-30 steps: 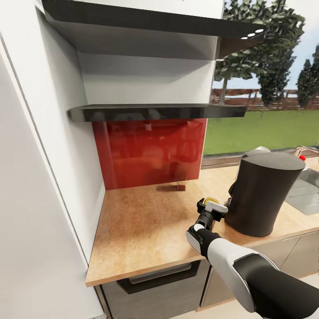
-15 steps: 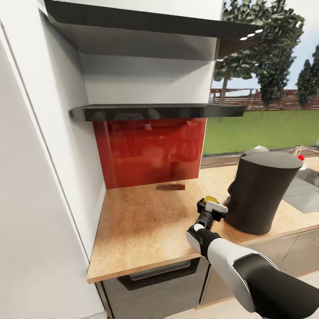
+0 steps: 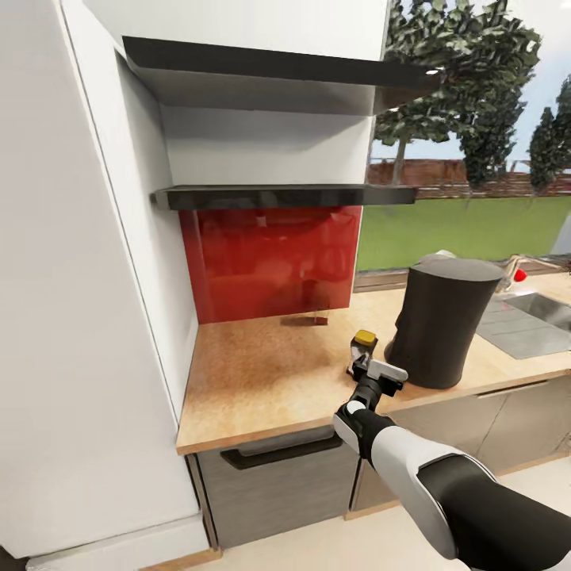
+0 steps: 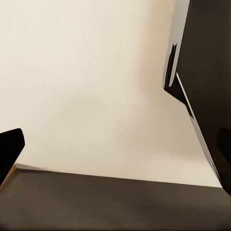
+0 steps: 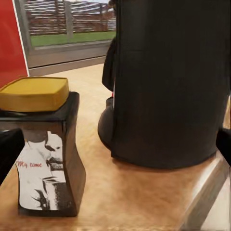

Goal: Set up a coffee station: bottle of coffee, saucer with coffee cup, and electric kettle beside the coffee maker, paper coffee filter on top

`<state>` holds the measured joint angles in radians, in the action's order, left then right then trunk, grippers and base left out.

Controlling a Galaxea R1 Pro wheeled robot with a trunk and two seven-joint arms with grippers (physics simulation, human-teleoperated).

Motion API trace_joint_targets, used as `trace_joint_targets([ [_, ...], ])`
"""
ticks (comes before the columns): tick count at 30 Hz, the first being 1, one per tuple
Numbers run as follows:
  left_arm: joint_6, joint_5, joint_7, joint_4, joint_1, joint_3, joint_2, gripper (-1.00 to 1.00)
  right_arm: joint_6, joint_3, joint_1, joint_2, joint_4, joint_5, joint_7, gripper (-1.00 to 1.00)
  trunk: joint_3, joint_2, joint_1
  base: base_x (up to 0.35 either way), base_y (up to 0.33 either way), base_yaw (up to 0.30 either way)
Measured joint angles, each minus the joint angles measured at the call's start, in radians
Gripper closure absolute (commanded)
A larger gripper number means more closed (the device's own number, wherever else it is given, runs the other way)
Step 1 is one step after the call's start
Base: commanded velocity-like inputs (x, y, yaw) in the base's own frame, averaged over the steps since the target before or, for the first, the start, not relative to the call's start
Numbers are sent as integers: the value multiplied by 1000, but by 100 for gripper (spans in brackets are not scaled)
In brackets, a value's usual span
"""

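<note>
The bottle of coffee (image 3: 364,346), dark with a yellow lid and a printed label, stands upright on the wooden countertop (image 3: 262,381) just left of the tall dark coffee maker (image 3: 441,321). My right gripper (image 3: 379,370) hovers open a little in front of the bottle, not touching it. In the right wrist view the bottle (image 5: 45,144) and the coffee maker (image 5: 168,82) stand side by side, with my fingertips (image 5: 8,149) spread wide at the edges. My left gripper (image 4: 115,149) is open before a cream surface and dark panels.
Two dark shelves (image 3: 285,194) hang over a red backsplash (image 3: 274,258). A small dark red object (image 3: 319,320) lies at the back of the counter. A sink (image 3: 531,317) is at the right. A tall white cabinet (image 3: 87,317) walls the left. A drawer (image 3: 270,468) sits below the counter.
The camera has pulled back, showing more of the counter front and cabinet. My right gripper has drawn back from the bottle, which stays standing beside the coffee maker.
</note>
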<state>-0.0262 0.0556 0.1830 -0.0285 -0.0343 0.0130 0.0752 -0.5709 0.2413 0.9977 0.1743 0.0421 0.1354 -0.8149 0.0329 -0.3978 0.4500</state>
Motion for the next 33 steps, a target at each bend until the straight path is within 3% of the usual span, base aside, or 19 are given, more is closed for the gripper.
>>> trace_joint_targets([
  [6,0,0,0,0,0,0,3,-100,0,1,0,0,0,0,26,-100,0,0,-1,-143,0,0],
  [9,-1,0,-1,0,0,0,5,-100,2,1,-3,0,0,1,254,-100,0,0,-1,-9,0,0],
  [10,-1,0,-1,1,0,-1,6,-100,3,2,-12,0,-2,1,415,-100,0,0,-1,-3,0,0],
  [11,-2,0,-1,1,0,0,6,-100,2,0,-14,0,-3,2,463,-100,0,0,-1,-1,0,0],
  [12,-2,0,-1,1,0,0,7,-100,3,1,-20,0,-4,1,586,-100,0,0,-1,0,0,0],
  [17,-3,-20,-3,2,0,1,9,-100,4,3,-26,0,-5,0,989,-100,0,0,-1,0,0,0],
  [21,-4,-61,-4,3,0,2,7,-100,13,2,-27,0,-10,0,1215,-100,0,0,-1,0,0,0],
  [23,-4,-74,-4,4,0,2,6,-100,65,2,-29,0,-12,0,1355,-100,0,0,-1,0,0,0],
  [24,-4,-77,-4,4,0,2,5,-100,81,1,-29,0,-12,0,1387,-100,0,0,-1,0,0,0],
  [26,-5,-90,-5,5,0,2,4,-100,177,2,-29,0,-8,0,1533,-100,0,0,-1,0,0,0],
  [33,-48,-116,-6,6,1,1,6,-100,381,0,-32,0,-14,-2,1742,-100,0,0,-1,0,0,0],
])
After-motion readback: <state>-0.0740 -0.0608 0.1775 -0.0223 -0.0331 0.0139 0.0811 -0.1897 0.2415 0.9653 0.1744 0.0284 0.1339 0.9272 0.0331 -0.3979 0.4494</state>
